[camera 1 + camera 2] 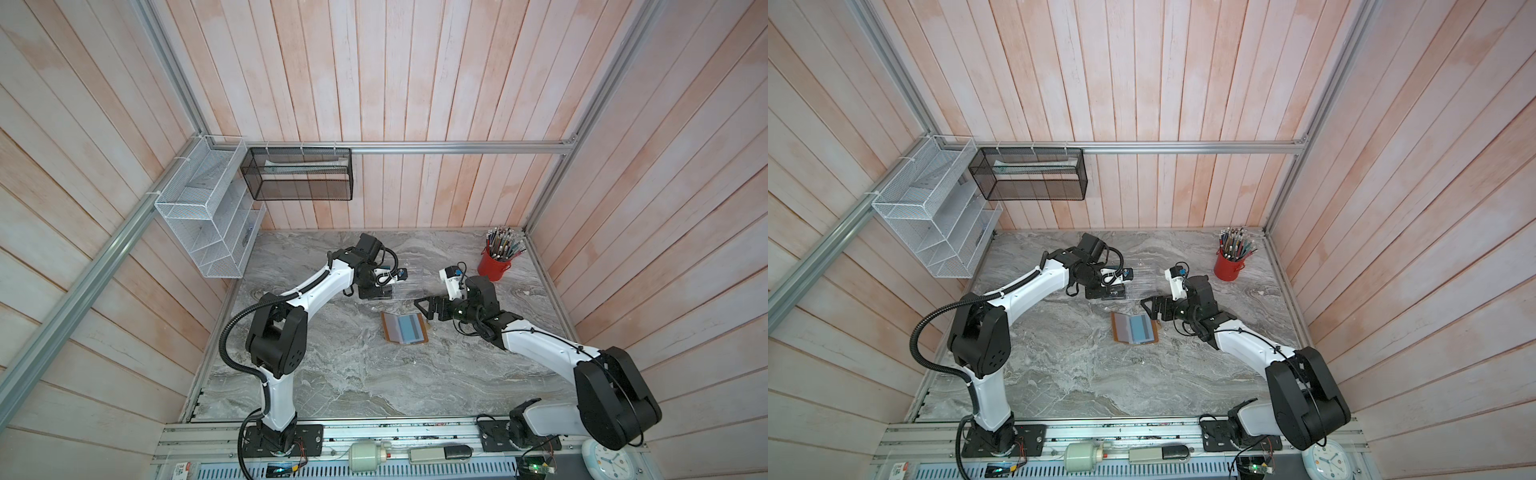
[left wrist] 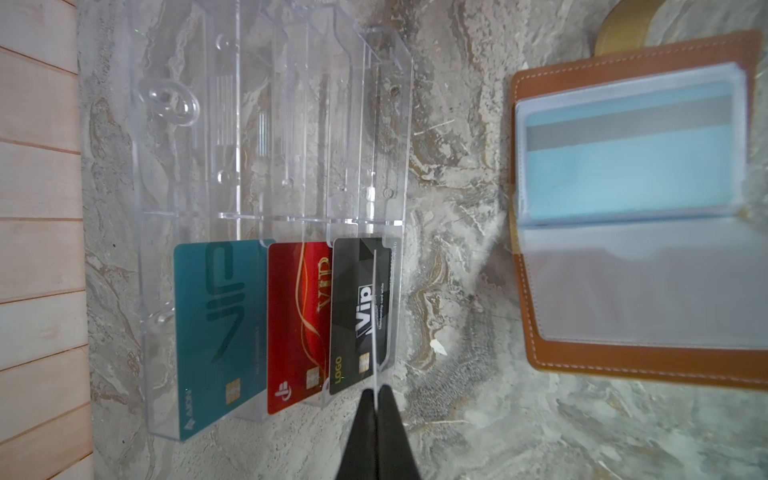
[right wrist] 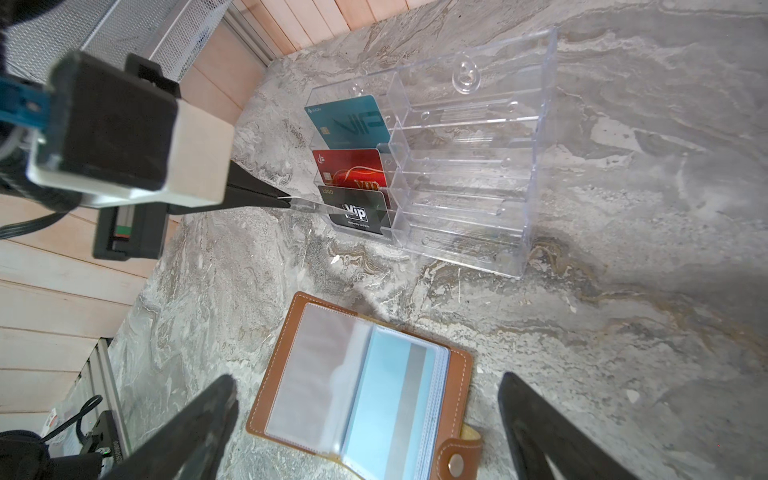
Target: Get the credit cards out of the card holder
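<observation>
The card holder lies open on the marble table, a tan leather wallet. One clear sleeve shows a light blue card with a grey stripe. My left gripper is shut on a thin card seen edge-on, so its colour does not show. It hangs over the front row of a clear acrylic rack. In that rack stand a teal card, a red card and a black card. My right gripper hovers open above the wallet, its fingers well apart.
A red cup of pencils stands at the table's back right corner. A white mesh basket and a black mesh basket hang on the walls at the back left. The wallet's snap strap sticks out near my right gripper.
</observation>
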Available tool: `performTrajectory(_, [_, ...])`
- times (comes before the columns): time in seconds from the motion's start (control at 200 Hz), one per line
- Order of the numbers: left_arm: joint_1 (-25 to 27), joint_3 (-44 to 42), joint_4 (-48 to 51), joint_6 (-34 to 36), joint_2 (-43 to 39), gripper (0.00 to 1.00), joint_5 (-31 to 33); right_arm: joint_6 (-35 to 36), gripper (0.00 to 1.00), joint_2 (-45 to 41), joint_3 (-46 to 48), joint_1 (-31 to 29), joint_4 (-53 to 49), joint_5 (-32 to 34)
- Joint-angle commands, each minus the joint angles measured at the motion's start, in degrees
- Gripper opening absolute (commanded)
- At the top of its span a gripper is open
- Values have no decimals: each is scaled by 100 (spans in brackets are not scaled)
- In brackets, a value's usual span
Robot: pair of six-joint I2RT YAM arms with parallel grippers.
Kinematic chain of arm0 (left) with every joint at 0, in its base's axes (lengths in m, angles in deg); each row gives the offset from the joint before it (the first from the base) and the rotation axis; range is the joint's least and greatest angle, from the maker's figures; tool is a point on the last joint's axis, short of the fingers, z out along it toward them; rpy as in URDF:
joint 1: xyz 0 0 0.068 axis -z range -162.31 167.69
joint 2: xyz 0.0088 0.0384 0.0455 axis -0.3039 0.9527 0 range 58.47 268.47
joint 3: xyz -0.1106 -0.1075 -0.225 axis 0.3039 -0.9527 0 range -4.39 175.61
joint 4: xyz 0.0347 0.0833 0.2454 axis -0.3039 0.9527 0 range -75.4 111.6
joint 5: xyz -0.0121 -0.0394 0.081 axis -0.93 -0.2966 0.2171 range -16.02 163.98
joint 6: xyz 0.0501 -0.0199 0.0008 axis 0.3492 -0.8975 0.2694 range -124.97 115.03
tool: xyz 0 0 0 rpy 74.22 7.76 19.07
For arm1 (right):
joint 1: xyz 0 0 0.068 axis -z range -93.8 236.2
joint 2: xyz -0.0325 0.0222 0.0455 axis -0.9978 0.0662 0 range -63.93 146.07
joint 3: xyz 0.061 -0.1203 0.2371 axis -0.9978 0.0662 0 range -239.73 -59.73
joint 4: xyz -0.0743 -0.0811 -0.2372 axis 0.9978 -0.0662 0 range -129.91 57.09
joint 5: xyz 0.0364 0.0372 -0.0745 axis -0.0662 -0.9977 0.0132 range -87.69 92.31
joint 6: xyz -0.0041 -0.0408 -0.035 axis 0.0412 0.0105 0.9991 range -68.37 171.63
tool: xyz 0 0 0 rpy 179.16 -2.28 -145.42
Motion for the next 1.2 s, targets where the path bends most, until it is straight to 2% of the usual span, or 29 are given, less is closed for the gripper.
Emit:
performTrajectory(0.0, [-7,-24,-174,419,155,0,131,79,99,-116,-3,-15,-32,114])
performTrajectory(0.3, [-23,284,-168,860,477,0,205,160,98,-186,75,-17,-59,178])
performTrajectory(0.745, [90,537,-91,757,765,0,193,91,98,-49,184,-5,222,30])
performTrajectory(1.195, [78,421,-163,816,745,0,407,35,98,-28,325,38,429,-83])
